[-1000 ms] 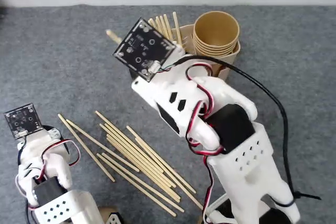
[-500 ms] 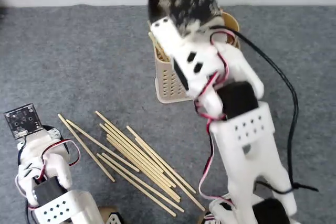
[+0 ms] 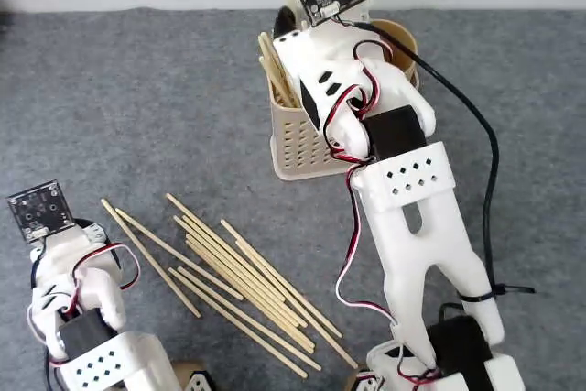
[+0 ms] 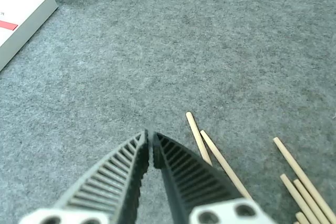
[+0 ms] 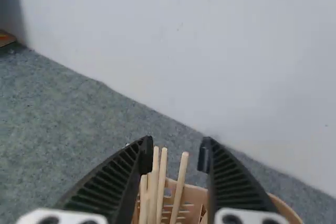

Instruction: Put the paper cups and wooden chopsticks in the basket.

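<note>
Basket (image 3: 302, 148) stood near far edge of grey mat (image 3: 137, 98), white wall (image 5: 210, 40) just behind. Paper cups (image 3: 407, 43) and several chopsticks (image 3: 273, 75) sat inside it. Loose chopsticks (image 3: 240, 283) lay scattered on mat between arms. Right arm stretched over basket, right gripper (image 5: 176, 153) spread open above basket's chopsticks. Left arm folded low at near corner, left gripper (image 4: 150, 139) pinched closed on nothing.

Grey table (image 3: 110, 89) (loose chopsticks (image 3: 243, 276), basket (image 3: 302, 148))

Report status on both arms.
Right pincer open above basket. Left pincer shut beside loose chopsticks on table. No obstruction seen.
</note>
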You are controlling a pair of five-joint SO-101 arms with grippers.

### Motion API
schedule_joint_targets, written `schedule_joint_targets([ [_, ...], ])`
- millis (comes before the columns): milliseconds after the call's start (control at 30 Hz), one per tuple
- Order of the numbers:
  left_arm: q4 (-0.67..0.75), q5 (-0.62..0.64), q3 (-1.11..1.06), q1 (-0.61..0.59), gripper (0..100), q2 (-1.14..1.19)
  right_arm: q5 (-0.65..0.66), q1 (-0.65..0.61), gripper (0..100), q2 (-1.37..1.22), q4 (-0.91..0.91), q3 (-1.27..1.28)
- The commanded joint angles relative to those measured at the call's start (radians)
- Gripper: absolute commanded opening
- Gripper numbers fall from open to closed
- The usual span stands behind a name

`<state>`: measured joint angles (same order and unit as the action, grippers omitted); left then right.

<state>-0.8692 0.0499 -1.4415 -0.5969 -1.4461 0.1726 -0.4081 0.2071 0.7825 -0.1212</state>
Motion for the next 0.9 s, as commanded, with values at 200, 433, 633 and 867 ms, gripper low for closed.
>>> schedule_joint_targets([
  [200, 0.018, 0.003, 0.099, -0.057, 1, -0.012, -0.015, -0.039, 19.0, 0.147, 0.259, -0.057],
  [433, 0.017, -0.012, 0.136, -0.170, 1, -0.012, -0.110, -0.127, 19.0, 0.182, 0.625, -0.057],
  [633, -0.084, -0.069, 0.137, -0.192, 1, -0.012, -0.152, -0.216, 19.0, 0.191, 0.828, -0.003],
  [867, -0.198, -0.094, 0.183, -0.187, 1, -0.012, -0.152, -0.283, 19.0, 0.331, 0.863, 0.210],
])
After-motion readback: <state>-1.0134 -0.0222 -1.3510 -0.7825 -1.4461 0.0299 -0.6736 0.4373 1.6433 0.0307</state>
